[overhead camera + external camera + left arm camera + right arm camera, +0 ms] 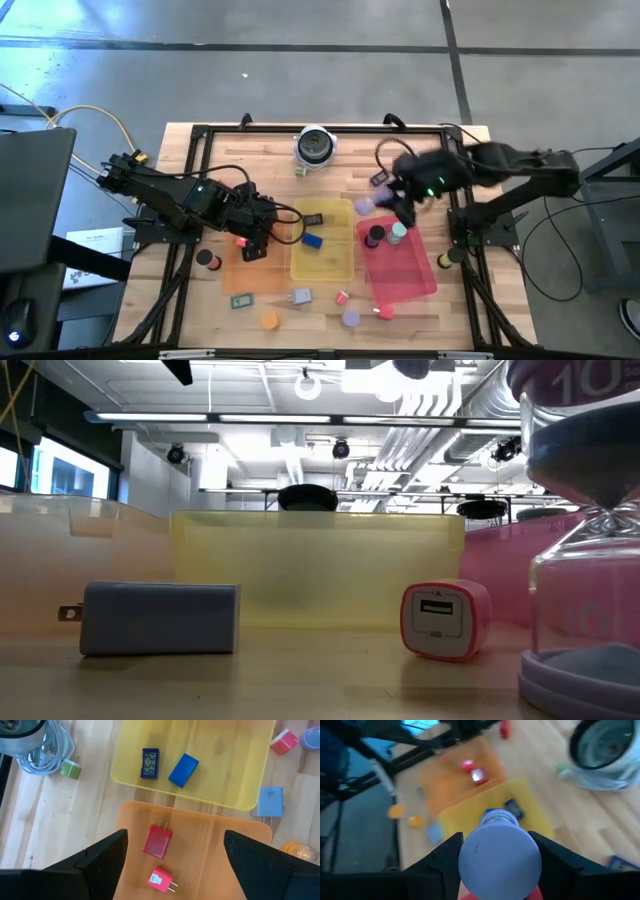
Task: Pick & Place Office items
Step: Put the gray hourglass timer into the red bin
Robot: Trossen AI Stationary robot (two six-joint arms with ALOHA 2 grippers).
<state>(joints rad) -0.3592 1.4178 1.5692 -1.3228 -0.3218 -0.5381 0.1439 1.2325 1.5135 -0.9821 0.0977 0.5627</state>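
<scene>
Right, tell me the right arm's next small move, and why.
Probably carry the purple hourglass on over the red tray and lower it. The right gripper is shut on it near the yellow tray's corner, and two timers already stand in the red one. The left gripper hangs open over the orange tray.

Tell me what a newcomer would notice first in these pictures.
Three translucent trays sit side by side mid-table: orange, yellow and red. The right gripper holds a lavender sand timer near the red tray's far end. The left gripper hangs open above the orange tray, over two red plug adapters.
</scene>
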